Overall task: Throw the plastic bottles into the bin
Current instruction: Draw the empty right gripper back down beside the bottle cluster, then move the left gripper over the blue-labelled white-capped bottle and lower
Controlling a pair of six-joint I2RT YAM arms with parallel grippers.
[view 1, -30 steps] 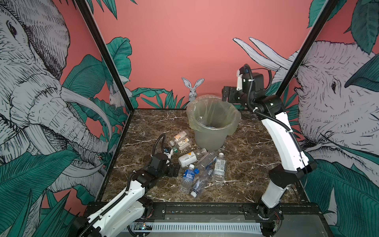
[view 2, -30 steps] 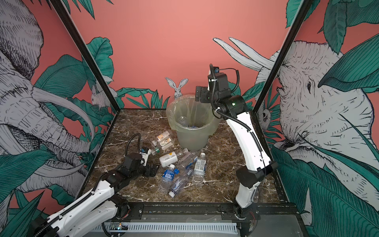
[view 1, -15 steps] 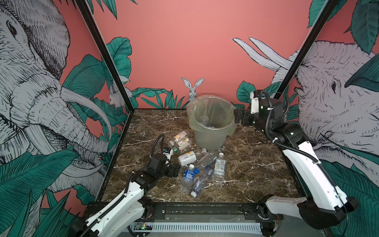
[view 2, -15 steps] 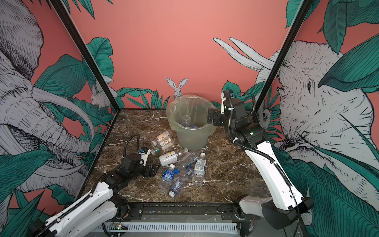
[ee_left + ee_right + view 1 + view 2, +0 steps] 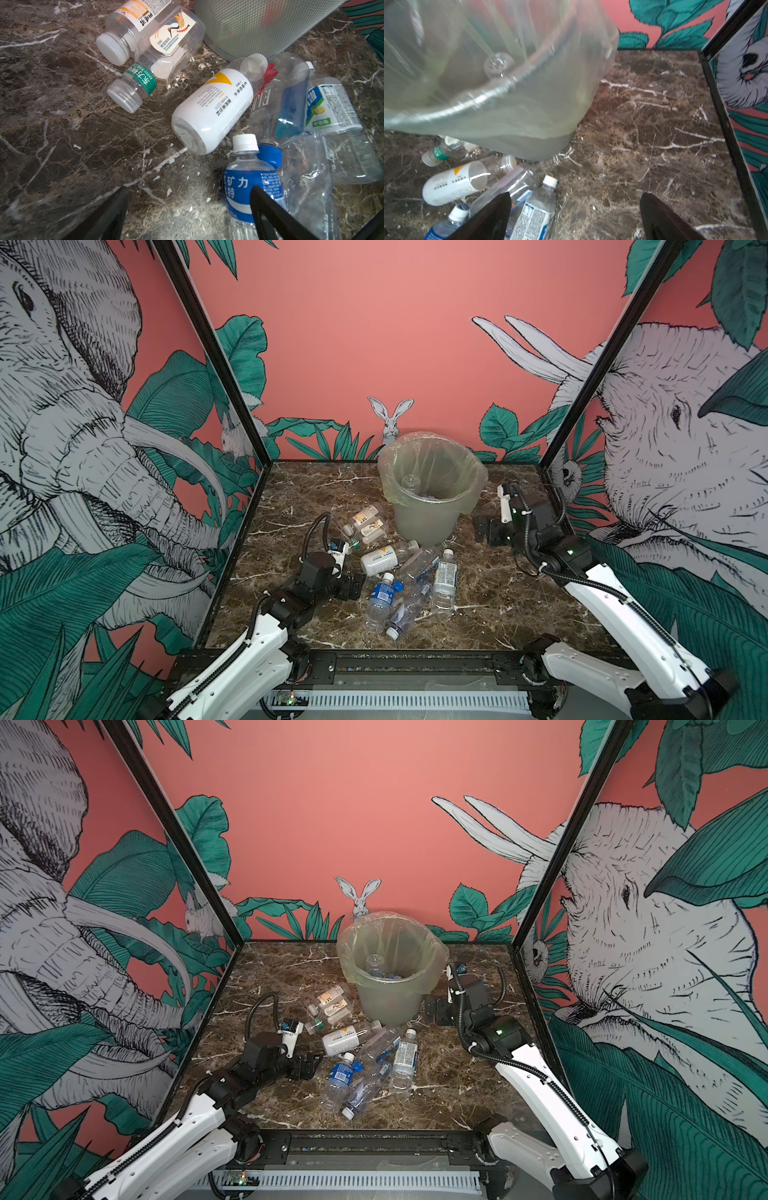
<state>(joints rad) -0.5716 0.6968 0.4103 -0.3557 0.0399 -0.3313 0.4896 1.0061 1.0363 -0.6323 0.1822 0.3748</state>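
The bin [image 5: 432, 506] [image 5: 390, 990] stands at the back middle of the table, with a clear bottle [image 5: 409, 483] inside. In front of it lie several plastic bottles: a white-labelled one [image 5: 380, 559] [image 5: 216, 108], a blue-labelled one [image 5: 384, 593] [image 5: 239, 187], and one with a white cap [image 5: 444, 576] [image 5: 535, 216]. My left gripper [image 5: 353, 587] [image 5: 189, 188] is open and low over the table, just left of the blue-labelled bottle. My right gripper [image 5: 484, 531] [image 5: 576, 194] hangs open and empty, right of the bin's base [image 5: 508, 124].
An orange-labelled bottle [image 5: 368, 522] and one with a green neck band [image 5: 351, 541] lie left of the bin. Crushed clear bottles [image 5: 405, 614] lie toward the front. Black frame posts [image 5: 582, 385] and printed walls close in the marble table [image 5: 519, 605].
My right arm has swung down from above the bin's right rim to low beside its base, jaws still open. The left arm has hardly moved.
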